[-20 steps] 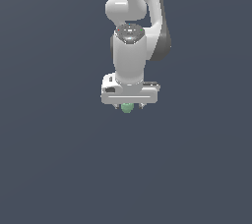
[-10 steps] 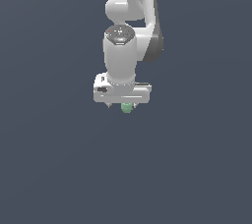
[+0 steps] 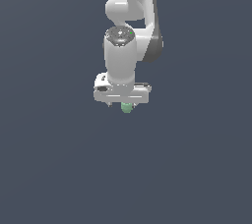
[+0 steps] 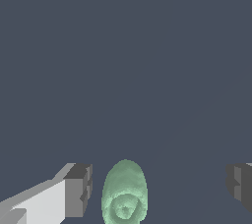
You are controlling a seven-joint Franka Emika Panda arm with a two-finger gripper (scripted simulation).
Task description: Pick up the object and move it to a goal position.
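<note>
Honestly, the worry from where I stand is a lopsided close. Nearest the wrist camera, the object (image 4: pixel 124 192) sits between the two dark fingers (image 4: pixel 78 189), which stand wide apart with nothing clamped. It lies just beside one finger and well away from the other (image 4: pixel 239 184). If the tool (image 4: pixel 158 188) shuts from this offset, I judge the near finger would meet the object first and could nudge or tip it before the far one arrives, so it might squirt out or end up pinched at an edge. Its rounded sides would make that slip easier.

The object itself is a small pale green stub, rounded like a short capsule, with ring-like ripples around a darker dimple on the end facing the camera. It is much narrower than the gap it sits in.

Farther off, in the exterior view, the white tool (image 3: pixel 122 104) hangs from the arm (image 3: pixel 129 31) with the green object (image 3: pixel 127 108) peeking out right beneath it. The dark grey tabletop (image 3: pixel 54 169) shows no edges or corners, so I cannot place things against them, and no goal marker is visible.
</note>
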